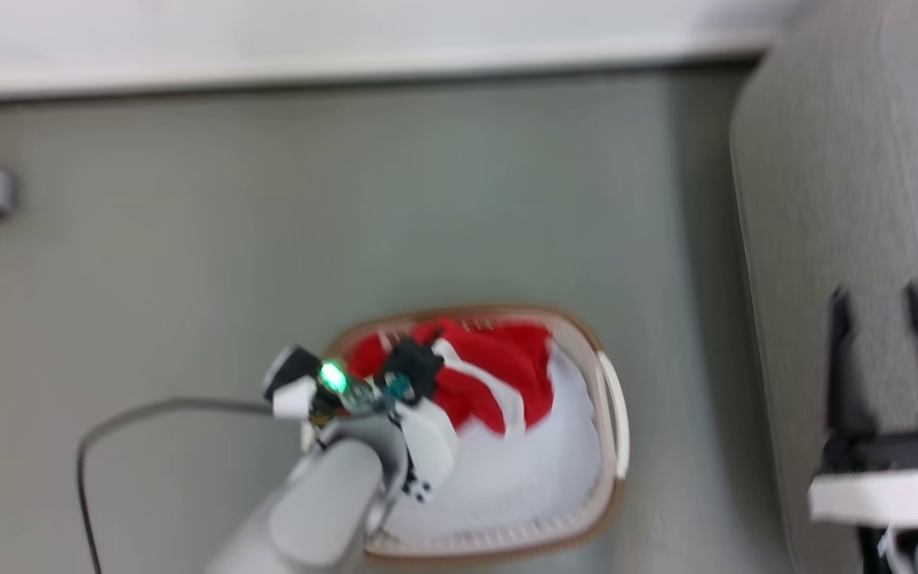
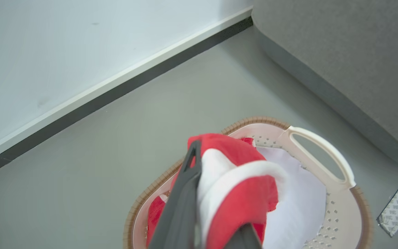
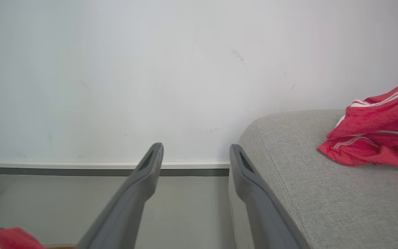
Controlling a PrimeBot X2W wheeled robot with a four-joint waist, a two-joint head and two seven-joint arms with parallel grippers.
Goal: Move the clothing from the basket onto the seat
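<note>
1. Red clothing (image 1: 499,375) with white trim lies bunched in the far half of the basket (image 1: 507,550), on top of plain white fabric (image 1: 523,470).
2. Basket orientation: the oval's long axis runs left to right in the head view. One white loop handle (image 2: 323,152) faces right, toward the seat (image 1: 849,159).
3. The left gripper (image 1: 423,355) reaches into the basket from the near left. Its fingers (image 2: 185,193) are clamped on a fold of the clothing.
4. In the left wrist view the held fold stands above the basket rim. A white band curves across the fold, from one finger toward the other.
5. The right gripper (image 1: 877,319) is over the left edge of the seat, fingers pointing far. The jaws are spread wide and hold nothing.
6. A second red piece (image 3: 375,138) lies crumpled on the seat cushion, well right of the right gripper. Its white side stripes slant up to the right in the right wrist view.
7. The basket stands on the grey floor (image 1: 268,239), just left of the seat.
</note>
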